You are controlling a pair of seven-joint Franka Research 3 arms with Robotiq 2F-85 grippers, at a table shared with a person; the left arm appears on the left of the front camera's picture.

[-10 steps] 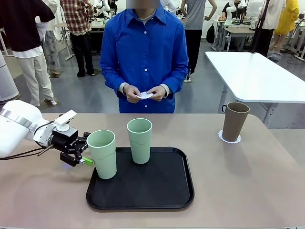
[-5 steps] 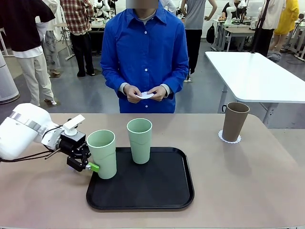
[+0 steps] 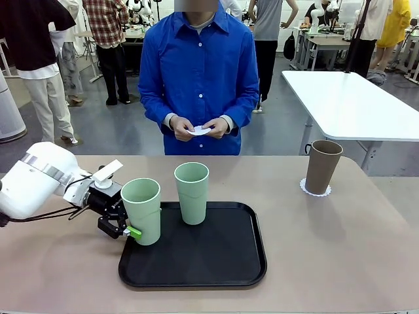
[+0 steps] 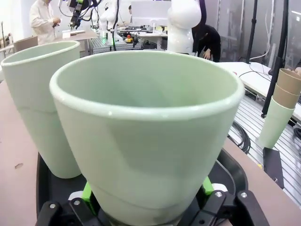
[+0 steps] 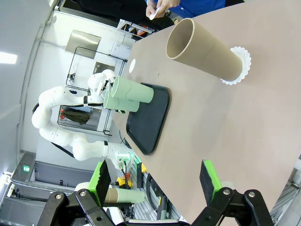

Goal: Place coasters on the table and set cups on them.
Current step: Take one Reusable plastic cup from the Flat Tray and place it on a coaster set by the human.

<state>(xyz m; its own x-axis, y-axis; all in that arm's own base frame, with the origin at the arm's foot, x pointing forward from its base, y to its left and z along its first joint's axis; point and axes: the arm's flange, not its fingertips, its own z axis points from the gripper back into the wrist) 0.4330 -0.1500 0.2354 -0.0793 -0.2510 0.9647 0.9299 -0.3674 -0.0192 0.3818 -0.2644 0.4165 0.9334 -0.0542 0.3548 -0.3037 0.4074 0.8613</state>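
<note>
L gripper (image 3: pixel 133 227) has moved in round near mint cup (image 3: pixel 142 209) at tray (image 3: pixel 222 265) left edge; pads at its sides, can't tell if clamped. R gripper (image 5: pixel 155 181) spread, empty. Done: brown cup (image 3: pixel 322 167) on coaster (image 3: pixel 308 190). Left: both mint cups; person (image 3: pixel 196 72) holds spare coaster (image 3: pixel 198 131).

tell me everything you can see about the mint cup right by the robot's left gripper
The near mint cup is a tall, tapered, handleless tumbler, pale green, matte, with a rounded rim, and empty inside. It stands upright on the black tray, by the tray's left edge, apart from the other mint cup behind it. The left gripper straddles its lower part, with green pads close on either side. Whether they press on the wall I cannot tell.
</note>
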